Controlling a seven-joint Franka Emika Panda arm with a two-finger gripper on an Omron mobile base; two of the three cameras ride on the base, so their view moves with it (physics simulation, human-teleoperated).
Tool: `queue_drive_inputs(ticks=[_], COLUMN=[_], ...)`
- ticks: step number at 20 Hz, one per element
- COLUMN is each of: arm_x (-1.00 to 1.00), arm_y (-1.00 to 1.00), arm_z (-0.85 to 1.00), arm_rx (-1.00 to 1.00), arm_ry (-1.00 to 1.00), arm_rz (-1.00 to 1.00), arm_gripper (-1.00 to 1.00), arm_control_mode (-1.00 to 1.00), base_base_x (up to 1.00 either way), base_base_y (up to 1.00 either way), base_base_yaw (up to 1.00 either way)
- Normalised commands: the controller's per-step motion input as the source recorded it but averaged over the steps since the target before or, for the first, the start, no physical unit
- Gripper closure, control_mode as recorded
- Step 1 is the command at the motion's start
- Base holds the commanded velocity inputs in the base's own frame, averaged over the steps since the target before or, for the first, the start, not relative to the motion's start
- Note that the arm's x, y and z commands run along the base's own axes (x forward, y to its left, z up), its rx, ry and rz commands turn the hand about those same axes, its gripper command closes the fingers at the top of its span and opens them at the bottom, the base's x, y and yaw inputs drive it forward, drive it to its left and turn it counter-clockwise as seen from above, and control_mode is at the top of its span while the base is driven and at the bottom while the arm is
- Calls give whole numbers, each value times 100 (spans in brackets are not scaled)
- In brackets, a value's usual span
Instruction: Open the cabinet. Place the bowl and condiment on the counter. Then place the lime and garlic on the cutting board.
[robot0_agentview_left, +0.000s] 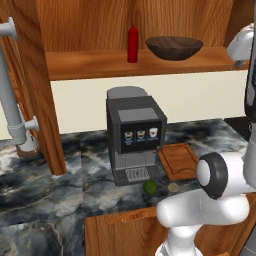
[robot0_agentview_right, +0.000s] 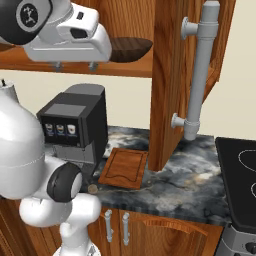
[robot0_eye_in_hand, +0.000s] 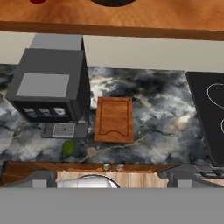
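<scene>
Marble counter (robot0_eye_in_hand: 166, 113) carried the cutting board (robot0_eye_in_hand: 114, 119), lime (robot0_eye_in_hand: 68, 147) and garlic (robot0_eye_in_hand: 91, 152) at its 7 o'clock; cabinet (robot0_agentview_left: 45, 90) open, bowl (robot0_agentview_left: 174, 47) and condiment (robot0_agentview_left: 132, 44) shelved, gripper (robot0_agentview_right: 75, 65) spread empty, presumably for pickup.

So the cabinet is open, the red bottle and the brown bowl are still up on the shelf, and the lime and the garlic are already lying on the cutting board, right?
Not quite. The lime and the garlic lie on the counter in front of the coffee machine, beside the cutting board, not on it; the left base view shows this. The rest holds: the cabinet is open, with the red bottle and the bowl on its shelf.
</scene>
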Motion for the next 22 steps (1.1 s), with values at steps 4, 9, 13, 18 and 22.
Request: queue_drive_inputs(ticks=[4, 9, 13, 18, 22], arm_x=[79, 58, 69, 84, 77], arm_y=[-14, 0, 0, 0, 0], arm_z=[7, -35, -22, -38, -41], arm_rx=[-1, 0, 2, 2, 4], arm_ry=[-8, -25, -23, -22, -15], arm_rz=[-20, -16, -16, -14, -12], arm_gripper=[-100, -100, -100, -100, -100], arm_control_mode=[-100, -100, -100, -100, -100], base_base_x=[0, 0, 0, 0, 0], base_base_y=[0, 0, 0, 0, 0], base_base_yaw=[0, 0, 0, 0, 0])
